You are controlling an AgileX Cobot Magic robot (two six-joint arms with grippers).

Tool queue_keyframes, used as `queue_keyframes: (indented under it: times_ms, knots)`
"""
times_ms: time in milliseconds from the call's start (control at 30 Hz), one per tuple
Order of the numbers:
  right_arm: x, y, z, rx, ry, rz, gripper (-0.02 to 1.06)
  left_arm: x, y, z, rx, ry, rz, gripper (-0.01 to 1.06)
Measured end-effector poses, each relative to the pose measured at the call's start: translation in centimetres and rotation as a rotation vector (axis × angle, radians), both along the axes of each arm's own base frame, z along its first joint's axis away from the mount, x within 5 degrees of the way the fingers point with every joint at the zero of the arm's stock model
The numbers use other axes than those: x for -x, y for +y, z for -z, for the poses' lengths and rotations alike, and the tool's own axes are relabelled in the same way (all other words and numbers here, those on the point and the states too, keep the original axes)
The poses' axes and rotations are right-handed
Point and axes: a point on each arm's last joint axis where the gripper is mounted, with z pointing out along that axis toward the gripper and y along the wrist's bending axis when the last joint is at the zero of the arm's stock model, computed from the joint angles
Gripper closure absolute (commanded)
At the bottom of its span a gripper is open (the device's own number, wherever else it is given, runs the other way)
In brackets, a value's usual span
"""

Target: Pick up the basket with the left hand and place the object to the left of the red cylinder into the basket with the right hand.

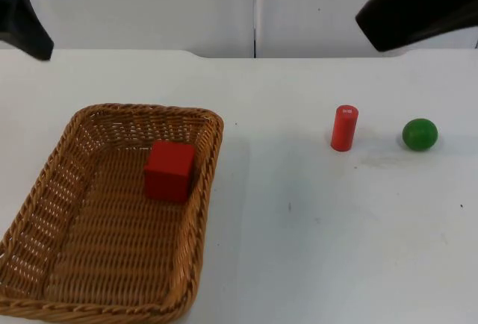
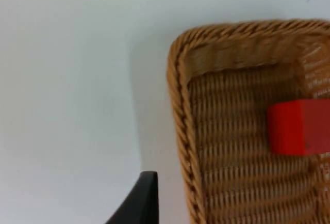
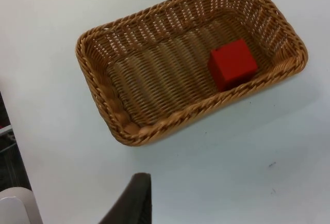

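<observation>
Woven from tan wicker, the rectangular basket (image 1: 52, 212) sits nearest the top camera, flat on the white surface (image 1: 314, 249) at its left side. Inside it, against the far right wall, rests a red cube-shaped block (image 1: 169, 170). The left wrist view looks onto a rounded corner of the basket (image 2: 178, 74) with the red block (image 2: 299, 127) on the weave inside, and one black fingertip of the left claw (image 2: 139, 201) stands over bare surface just beside the rim, apart from it. Whether the left claw is released or clenched cannot be told. The right wrist view takes in the whole basket (image 3: 124, 126) from a distance, the block (image 3: 232, 63) lying near one short end, and a single black fingertip of the right claw (image 3: 135, 198) hangs over the surface well apart from the basket; its state cannot be told either. Both arms wait high at the far corners in the top view. Right of the basket and well apart from it, a small red cylinder (image 1: 344, 128) stands upright, and a green ball (image 1: 420, 134) lies near it on its right.
</observation>
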Motion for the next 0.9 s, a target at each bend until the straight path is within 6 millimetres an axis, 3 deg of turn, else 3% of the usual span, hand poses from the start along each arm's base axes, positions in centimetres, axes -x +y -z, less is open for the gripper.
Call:
queue_keyframes:
  times_ms: [33, 167, 333, 900]
  knots:
    - [0.0, 0.0, 0.0, 0.0, 0.0, 0.0, -0.01, 0.0, 0.0, 0.0, 0.0, 0.0, 0.0, 0.0]
    - [-0.1, 0.0, -0.1, -0.009, -0.007, 0.008, -0.01, 2.2, -0.4, -3.4, 0.002, -0.082, 0.018, 0.0]
    - [-0.2, 0.1, -0.2, -0.019, -0.02, 0.014, -0.01, 3.8, -0.6, -5.6, 0.004, -0.144, 0.02, 0.0]
    - [-0.5, 0.2, -0.4, -0.053, -0.026, 0.053, -0.01, 9.4, -1.3, -7.6, 0.007, -0.29, -0.008, 0.0]
